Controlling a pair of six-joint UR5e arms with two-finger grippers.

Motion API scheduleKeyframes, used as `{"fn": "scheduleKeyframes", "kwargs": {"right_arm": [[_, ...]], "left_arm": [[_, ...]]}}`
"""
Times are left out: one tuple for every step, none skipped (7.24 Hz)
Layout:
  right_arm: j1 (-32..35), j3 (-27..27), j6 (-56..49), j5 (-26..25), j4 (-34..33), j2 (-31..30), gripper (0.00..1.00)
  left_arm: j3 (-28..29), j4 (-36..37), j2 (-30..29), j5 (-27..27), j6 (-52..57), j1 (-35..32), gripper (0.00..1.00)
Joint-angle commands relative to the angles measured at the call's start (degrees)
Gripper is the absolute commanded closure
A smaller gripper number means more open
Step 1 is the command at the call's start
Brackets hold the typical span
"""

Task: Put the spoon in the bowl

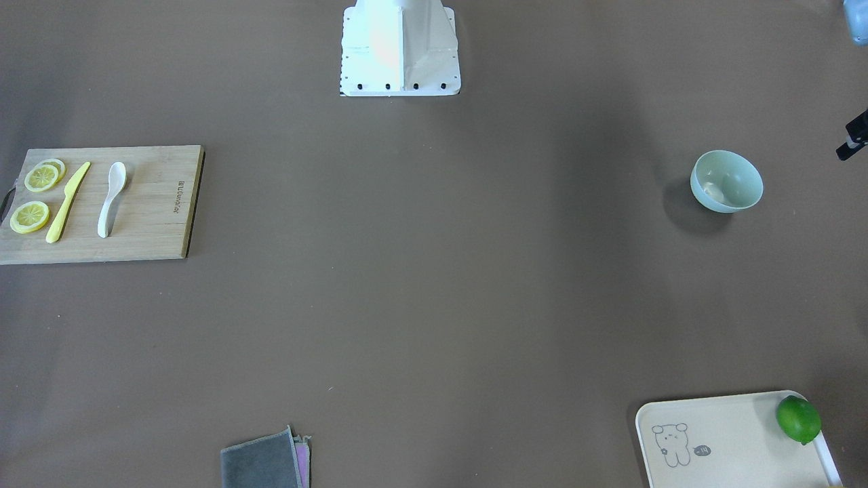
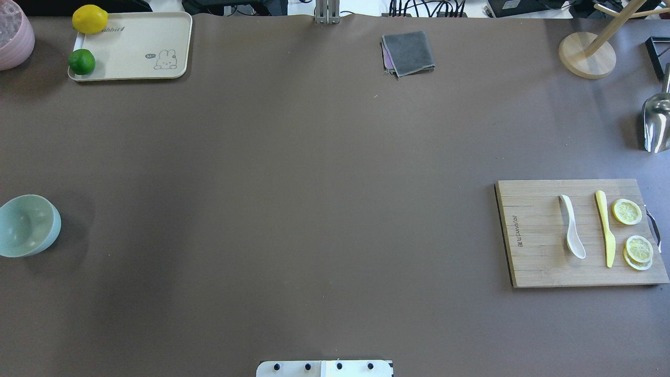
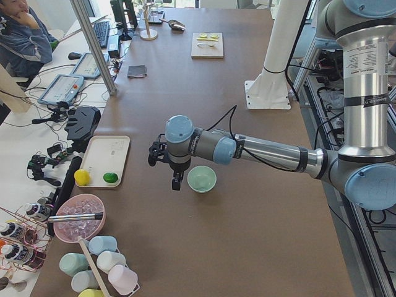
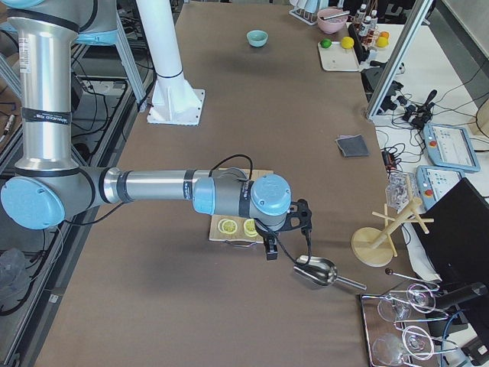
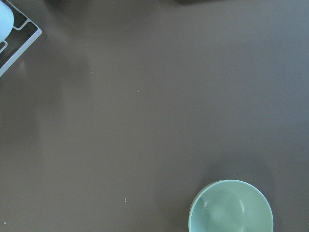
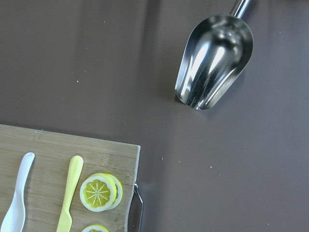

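We see the spoon (image 2: 572,234) lying flat on the cutting board (image 2: 534,262) at our right end, just beside the yellow knife (image 2: 604,230) (a gap separates them, which we judge enough for a pinch on the handle). The bowl (image 2: 26,225) stands upright near the table's left edge, with only bare tabletop between. The right gripper (image 4: 269,249) hangs beyond the board's outer edge, the left gripper (image 3: 177,183) beside the bowl; whether either is open we cannot tell.

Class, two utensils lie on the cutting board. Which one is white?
The spoon, with its oval scoop; the slim knife beside it is yellow.
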Motion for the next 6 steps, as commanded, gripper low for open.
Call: {"fn": "scheduleKeyframes", "kwargs": {"right_arm": [[-0.68,0.19,-0.38,0.52,0.06,-0.44,0.0],[-0.68,0.19,-0.21,1.83,0.06,-0.96,0.0],[-0.68,0.28,-0.12,1.93,0.06,-1.32,0.0],[-0.68,0.45,0.23,2.63,0.06,-1.5,0.0],[-0.68,0.37,0.24,2.72,0.06,-1.5,0.0],[-0.68,0.02,0.24,2.63,0.06,-1.5,0.0]], "left_arm": [[0.14,-5.35,3.28,0.84,-2.33,3.86,0.03],[0.32,-7.9,3.48,0.93,-6.69,7.01,0.04],[2.14,-11.41,3.74,1.63,-7.96,9.13,0.05],[5.9,-16.4,3.92,1.72,-8.14,10.11,0.05],[8.64,-19.58,3.57,1.72,-8.32,10.29,0.06],[9.19,-19.88,3.3,1.81,-10.23,11.86,0.07]]}}
